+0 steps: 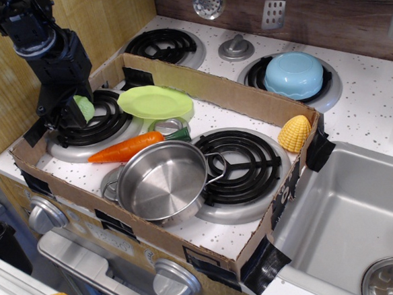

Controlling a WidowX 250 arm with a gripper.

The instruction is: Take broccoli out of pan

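The pan (164,181), a shiny steel pot with wire loop handles, stands on the front left of the stove inside the cardboard box and holds nothing. My gripper (71,114) is at the far left over the left burner (94,127). It is shut on the broccoli (84,107), a pale lime-green lump showing between the black fingers, just above the burner coil. The broccoli is well to the left of the pan.
An orange carrot (126,148) lies between burner and pan. A lime-green plate (155,102) sits behind it by a metal knob. Yellow corn (295,133) leans at the box's right wall (305,163). A light blue bowl (294,74) is on the back burner. The sink (349,211) is at right.
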